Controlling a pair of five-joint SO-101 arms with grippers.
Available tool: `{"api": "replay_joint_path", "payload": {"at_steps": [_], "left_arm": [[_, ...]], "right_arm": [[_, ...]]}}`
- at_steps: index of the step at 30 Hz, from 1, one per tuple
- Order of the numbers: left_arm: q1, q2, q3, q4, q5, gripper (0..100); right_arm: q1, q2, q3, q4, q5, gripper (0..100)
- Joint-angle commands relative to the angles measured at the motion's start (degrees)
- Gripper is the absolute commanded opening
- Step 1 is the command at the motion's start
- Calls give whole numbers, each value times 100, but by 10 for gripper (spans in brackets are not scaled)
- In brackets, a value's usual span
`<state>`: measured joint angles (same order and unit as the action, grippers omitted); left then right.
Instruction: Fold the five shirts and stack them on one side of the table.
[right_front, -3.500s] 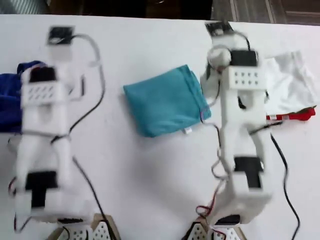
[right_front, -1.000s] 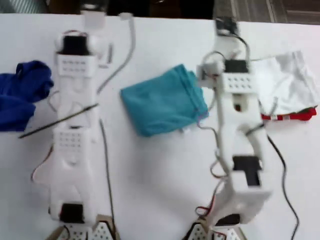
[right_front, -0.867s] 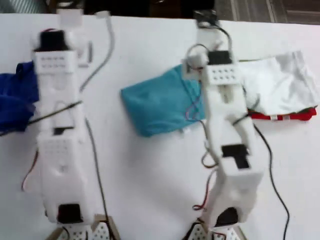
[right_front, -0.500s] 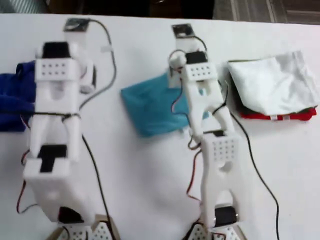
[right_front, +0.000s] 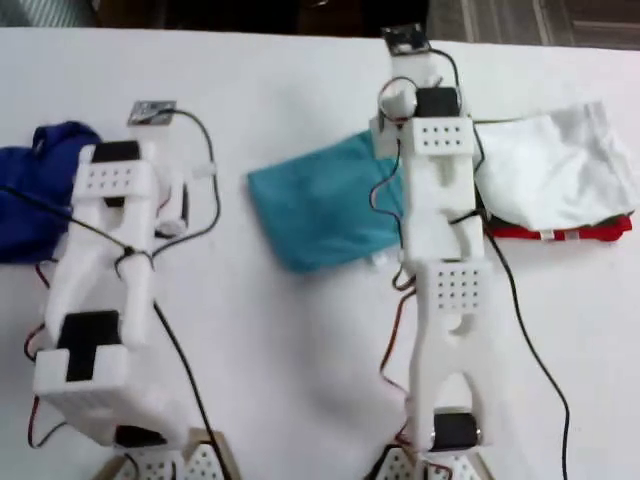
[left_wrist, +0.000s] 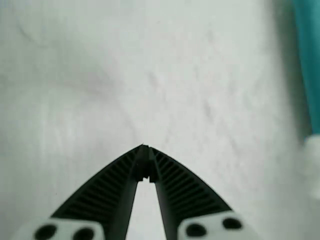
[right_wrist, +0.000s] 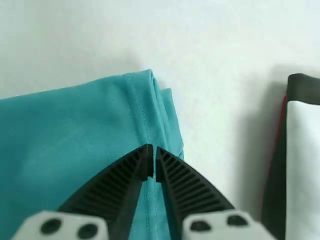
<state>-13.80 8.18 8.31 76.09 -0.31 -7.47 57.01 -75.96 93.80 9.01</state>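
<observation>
My right claw is pressed together, tips meeting right over the folded edge of the teal shirt. From my right wrist view I cannot tell whether any cloth is caught between the tips. Just beside that edge, across a strip of bare bench, sits the stack, with a white shirt on top and a dark layer under it. In my left wrist view, my left claw is also closed and holds nothing. It hangs over plain bench, with the teal shirt near one side. From the high view, the teal shirt lies folded in the middle between my two arms. The stack lies at my right, where a red shirt peeks out below the white one, and a blue shirt lies crumpled at my far left. I judge the teal bundle to be light, soft and limp. Lifted by one corner it would sag and fall open, so I would pinch through all its layers at the thick folded edge. Better, I would take that edge with both claws and carry it low onto the stack.
</observation>
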Motion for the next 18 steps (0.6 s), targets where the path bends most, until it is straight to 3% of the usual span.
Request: {"api": "replay_joint_path", "payload": {"at_steps": [1, 7, 18], "left_arm": [[-343, -360, -4, -62, 9, 26], [-413, -360, -4, -62, 9, 27], [-431, -343, -4, -62, 9, 27]], "right_arm": [[-48, 13, -466, 514, -9, 70], [-75, 505, -264, 567, -18, 271], [-242, 1543, -264, 303, 0, 252]]}}
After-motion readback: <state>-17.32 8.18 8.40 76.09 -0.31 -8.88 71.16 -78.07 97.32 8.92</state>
